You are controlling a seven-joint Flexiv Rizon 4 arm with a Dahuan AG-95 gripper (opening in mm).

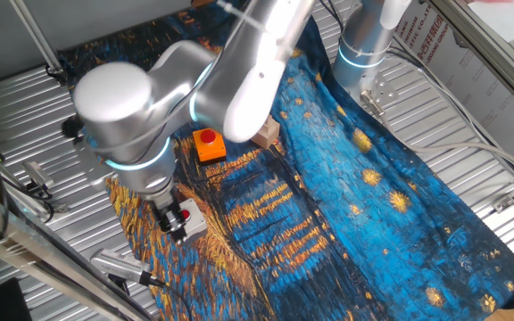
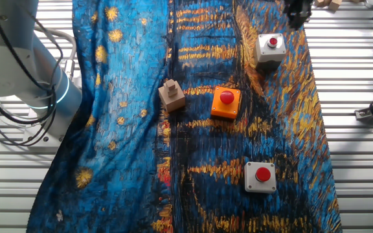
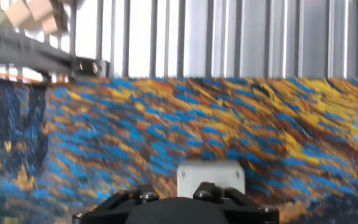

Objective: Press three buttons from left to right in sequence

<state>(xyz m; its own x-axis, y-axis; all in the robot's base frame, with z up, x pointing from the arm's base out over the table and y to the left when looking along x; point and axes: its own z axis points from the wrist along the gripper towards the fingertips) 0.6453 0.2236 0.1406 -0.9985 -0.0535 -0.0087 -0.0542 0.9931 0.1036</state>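
Observation:
Three buttons sit on the blue and orange patterned cloth (image 2: pixel 128 84). In the other fixed view a grey-based button (image 2: pixel 271 46) is at the upper right, the orange-based button (image 2: pixel 226 102) in the middle, and a second grey-based button (image 2: pixel 261 177) lower down. In one fixed view the orange button (image 1: pixel 208 144) and one grey button (image 1: pixel 188 217) show; the arm hides the third. My gripper (image 1: pixel 173 226) hangs just beside that grey button, well above the cloth. It also shows at the top edge of the other fixed view (image 2: pixel 296 11). The hand view shows the grey box (image 3: pixel 210 176) right ahead; the fingertips are hidden.
A tan wooden block (image 2: pixel 172 95) stands next to the orange button. The cloth lies on a ribbed metal table (image 1: pixel 471 160). A second arm's base (image 2: pixel 24 71) stands at the cloth's edge. A cabled camera stands off the cloth near the gripper. Loose wooden blocks (image 3: pixel 33 14) lie beyond it.

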